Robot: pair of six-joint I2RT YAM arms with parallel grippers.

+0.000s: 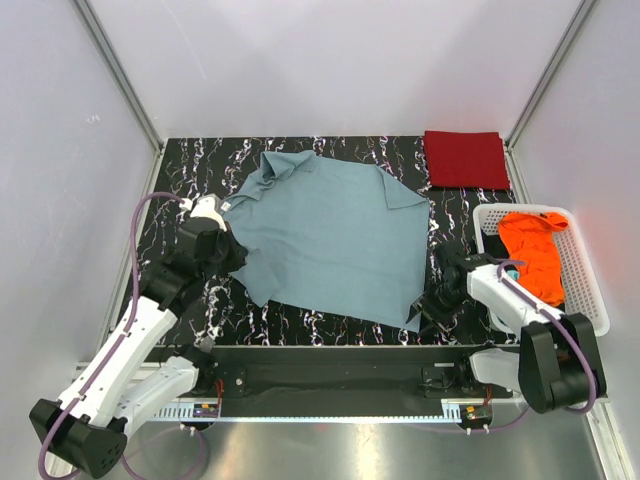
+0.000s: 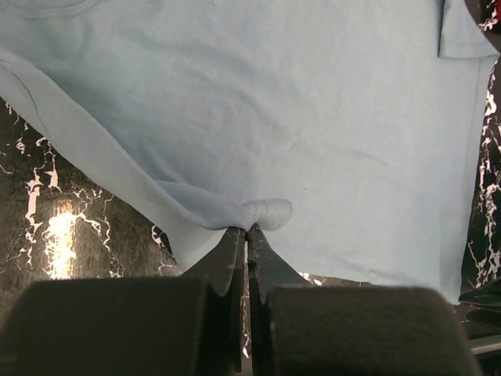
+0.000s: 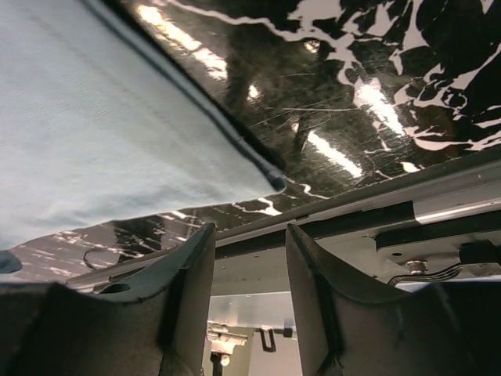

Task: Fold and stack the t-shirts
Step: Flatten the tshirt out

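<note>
Left wrist shows left fingers (image 2: 227,262) pinching grey-blue shirt (image 2: 274,102).

left gripper (image 2: 246,229) pinched shut on grey-blue t-shirt (image 2: 313,117), right gripper (image 3: 249,231) low, jaws parted, empty

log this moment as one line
left jaws: shut on grey-blue t-shirt left edge | right jaws: open, empty, at its near right corner | dark red t-shirt: folded, far right | orange t-shirt: in basket

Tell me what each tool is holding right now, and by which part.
The left tool is shut on the grey-blue t-shirt, pinching a bunched fold at its left edge. The right tool is open beside the shirt's near corner, holding nothing.
</note>
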